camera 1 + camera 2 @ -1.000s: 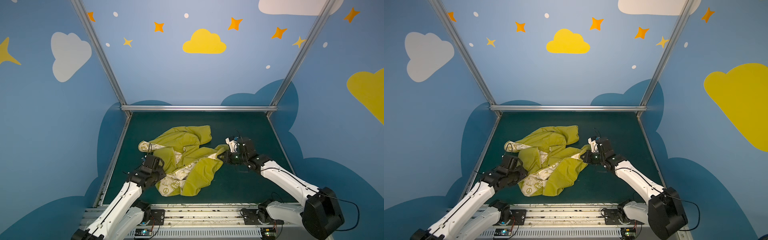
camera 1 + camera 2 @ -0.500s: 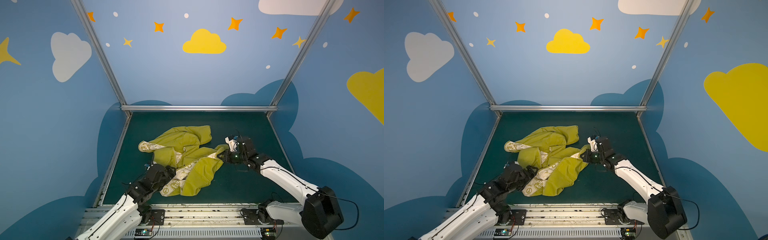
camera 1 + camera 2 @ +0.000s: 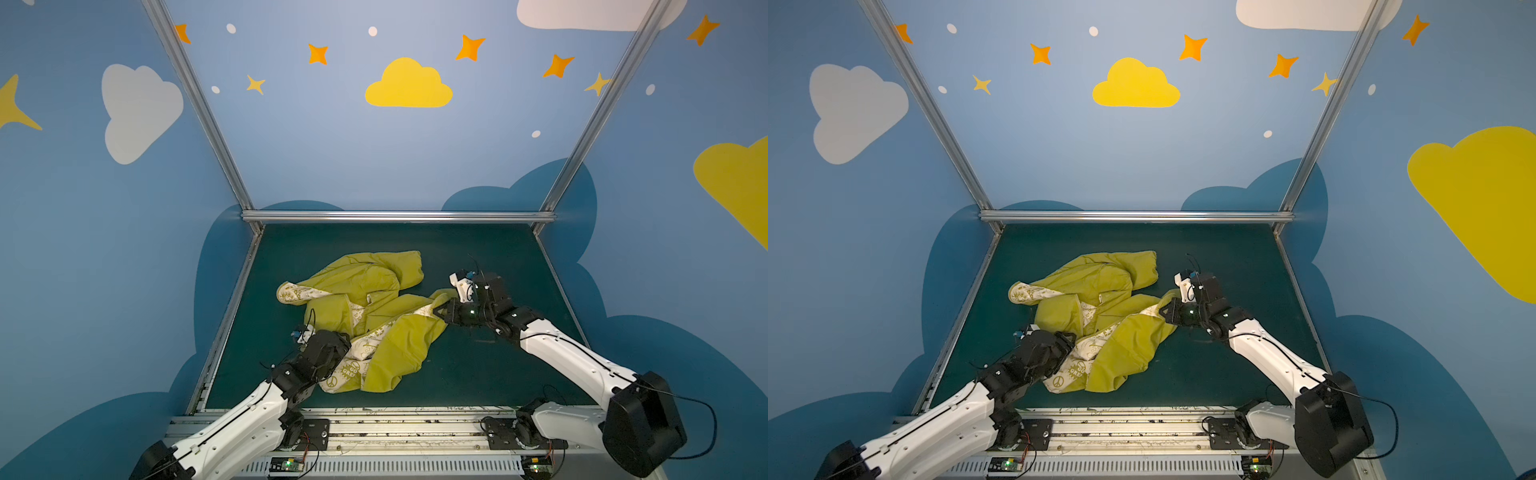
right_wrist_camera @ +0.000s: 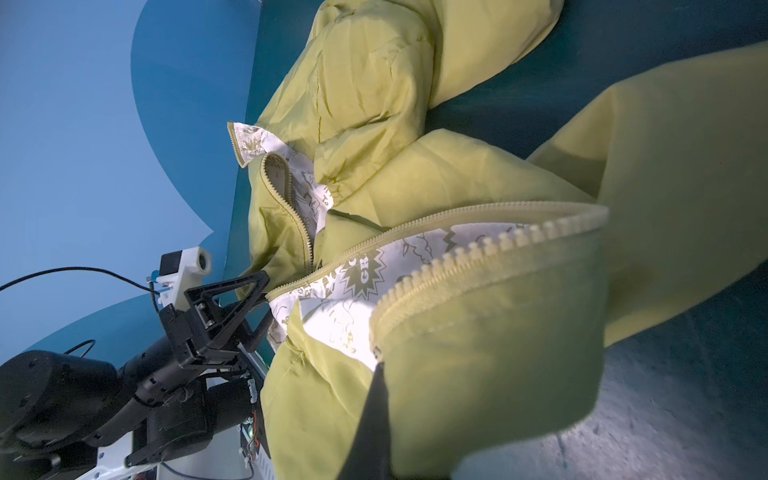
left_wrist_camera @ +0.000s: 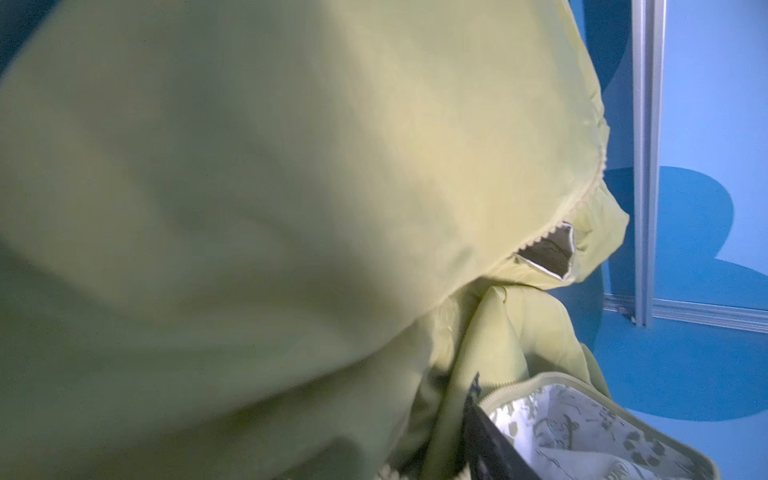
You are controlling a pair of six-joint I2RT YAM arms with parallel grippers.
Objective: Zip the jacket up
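Seeing the left gripper point(image 4: 266, 300) swung in closer than a second ago. Still unzipped, crumpled mid dark green table mat point(image 3: 478, 374): mustard-yellow hooded fabric jacket point(image 3: 374, 316). Clamped tight on one zipper edge, the right gripper point(image 3: 441, 311), keeping it taut. Left's jaws half apart around the lower end, nothing gripped, probably lining up.
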